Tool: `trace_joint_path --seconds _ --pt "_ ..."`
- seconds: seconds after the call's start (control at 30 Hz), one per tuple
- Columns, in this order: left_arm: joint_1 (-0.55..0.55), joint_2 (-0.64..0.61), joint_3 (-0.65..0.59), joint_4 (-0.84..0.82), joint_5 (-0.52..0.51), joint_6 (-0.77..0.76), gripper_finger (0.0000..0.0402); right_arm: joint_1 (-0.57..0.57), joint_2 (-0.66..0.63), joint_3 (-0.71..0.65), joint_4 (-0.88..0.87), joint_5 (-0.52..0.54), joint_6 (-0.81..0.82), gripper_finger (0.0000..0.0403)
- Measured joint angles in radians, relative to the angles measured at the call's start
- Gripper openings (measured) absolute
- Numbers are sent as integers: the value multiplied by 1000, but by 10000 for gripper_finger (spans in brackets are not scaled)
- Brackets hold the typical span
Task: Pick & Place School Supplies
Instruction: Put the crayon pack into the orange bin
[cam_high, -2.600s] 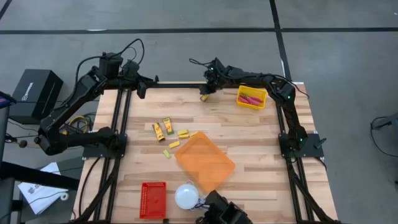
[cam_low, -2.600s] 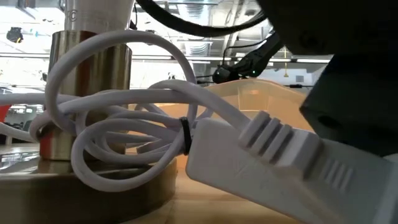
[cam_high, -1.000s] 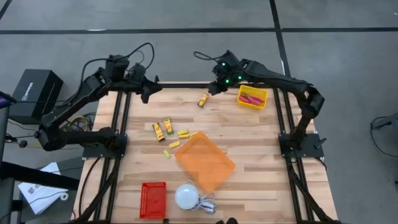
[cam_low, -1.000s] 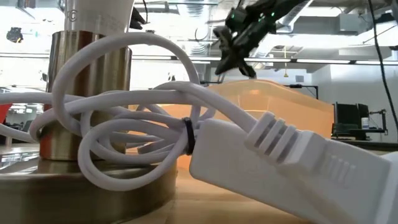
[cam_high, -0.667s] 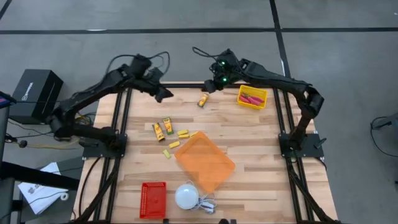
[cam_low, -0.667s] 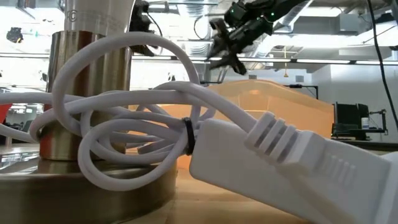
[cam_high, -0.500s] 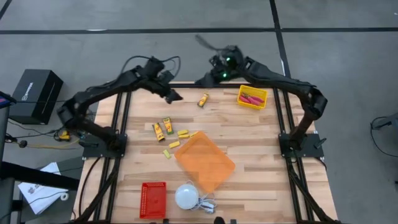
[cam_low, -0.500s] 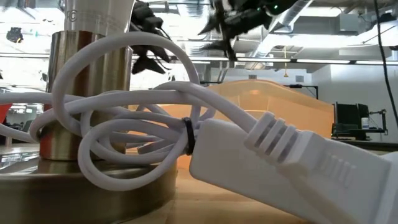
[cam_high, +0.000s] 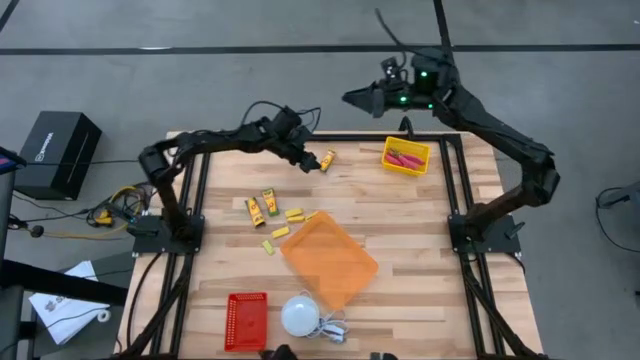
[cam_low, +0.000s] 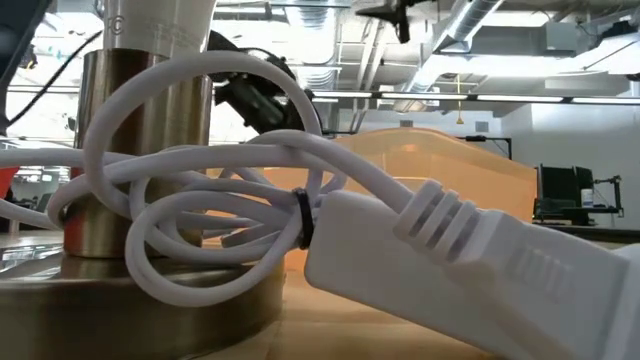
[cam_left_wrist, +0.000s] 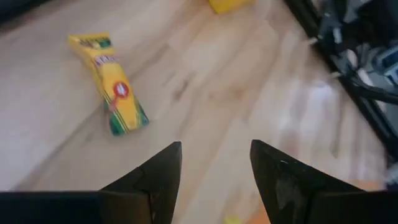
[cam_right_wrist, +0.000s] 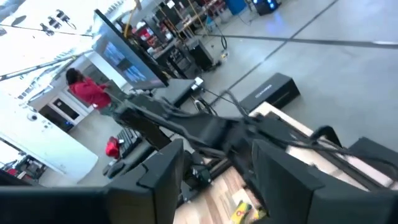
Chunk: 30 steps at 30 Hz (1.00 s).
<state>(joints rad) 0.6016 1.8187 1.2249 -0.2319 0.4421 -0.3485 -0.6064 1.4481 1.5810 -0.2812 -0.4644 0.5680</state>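
Near the upper middle of the high view, the left gripper (cam_high: 312, 163) hangs with fingers spread and empty just left of a yellow crayon packet (cam_high: 327, 159) lying flat on the wooden table (cam_high: 420, 240). The right gripper (cam_high: 352, 97) is raised beyond the table's far edge, fingers spread, holding nothing. Two more packets (cam_high: 261, 204) and small yellow blocks (cam_high: 280, 232) lie left of centre, beside the orange bin (cam_high: 330, 258); red-handled scissors (cam_high: 404, 157) sit in the yellow bin (cam_high: 388, 163) at upper right.

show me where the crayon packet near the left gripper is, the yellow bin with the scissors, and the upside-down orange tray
crayon packet (cam_left_wrist: 112, 84): left wrist view, middle of its yellow face.
yellow bin (cam_high: 388, 163): high view, its near rim.
orange tray (cam_high: 329, 258): high view, centre of its upturned base.
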Motion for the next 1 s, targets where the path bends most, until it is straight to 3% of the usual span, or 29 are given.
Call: trace_joint_path --seconds 0.5,1.0 --pt "-6 220 188 -6 -87 41 208 4 -20 0 -1 -9 -3 181" --pt "-1 292 208 -57 -164 105 205 3 -20 0 5 -34 -29 186"
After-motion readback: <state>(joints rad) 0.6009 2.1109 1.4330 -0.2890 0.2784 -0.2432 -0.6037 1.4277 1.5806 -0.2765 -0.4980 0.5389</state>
